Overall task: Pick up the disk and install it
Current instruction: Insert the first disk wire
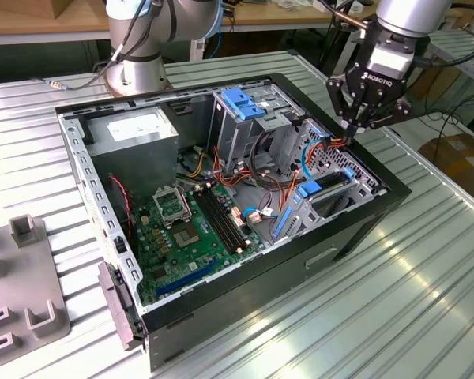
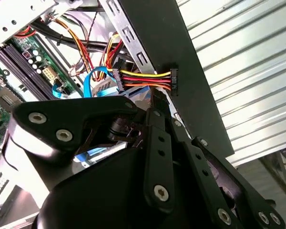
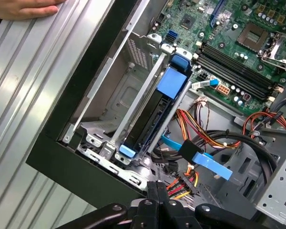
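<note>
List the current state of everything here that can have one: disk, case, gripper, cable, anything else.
disk, standing on edge inside the drive cage.
computer case, lying on its side, side panel off.
gripper, shut, tips beside the power connector.
power connector, not plugged in, lying across the case wall.
hand, resting flat beside the case.

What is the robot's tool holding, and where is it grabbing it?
Not the disk, which sits in its cage. The shut tool is at the coloured wires by their plug; a grip on them cannot be told.
</note>
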You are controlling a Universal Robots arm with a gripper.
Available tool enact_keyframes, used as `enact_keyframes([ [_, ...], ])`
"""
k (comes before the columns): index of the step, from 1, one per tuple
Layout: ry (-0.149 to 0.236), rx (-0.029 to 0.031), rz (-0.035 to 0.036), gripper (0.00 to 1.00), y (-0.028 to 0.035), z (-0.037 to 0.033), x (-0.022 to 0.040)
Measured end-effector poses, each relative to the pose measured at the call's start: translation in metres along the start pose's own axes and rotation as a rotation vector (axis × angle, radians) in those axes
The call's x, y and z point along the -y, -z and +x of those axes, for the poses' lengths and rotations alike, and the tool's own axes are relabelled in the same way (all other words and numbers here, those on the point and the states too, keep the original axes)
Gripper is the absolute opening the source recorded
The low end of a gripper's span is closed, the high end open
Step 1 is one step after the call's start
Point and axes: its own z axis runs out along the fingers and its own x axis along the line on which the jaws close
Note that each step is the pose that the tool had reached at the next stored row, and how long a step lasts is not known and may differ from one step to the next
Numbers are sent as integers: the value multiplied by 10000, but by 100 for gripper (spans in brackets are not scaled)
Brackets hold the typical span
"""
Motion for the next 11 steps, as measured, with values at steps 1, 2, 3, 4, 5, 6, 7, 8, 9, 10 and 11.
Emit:
enact_keyframes([
  [1,119,-2,7,11,1,2,4],
  [2,256,-2,17,11,1,3,7],
  [3,502,-4,35,11,0,5,8],
  [4,734,-6,52,11,0,6,9],
  [5,909,-8,65,11,0,6,10],
  [6,1137,-9,81,11,0,7,12],
  [7,1299,-10,94,11,0,7,12],
  [8,1506,-12,109,11,0,8,13],
  [9,1682,-14,121,11,0,9,14],
  [10,1943,-16,140,11,0,11,17],
  [11,2078,-18,150,11,0,13,20],
])
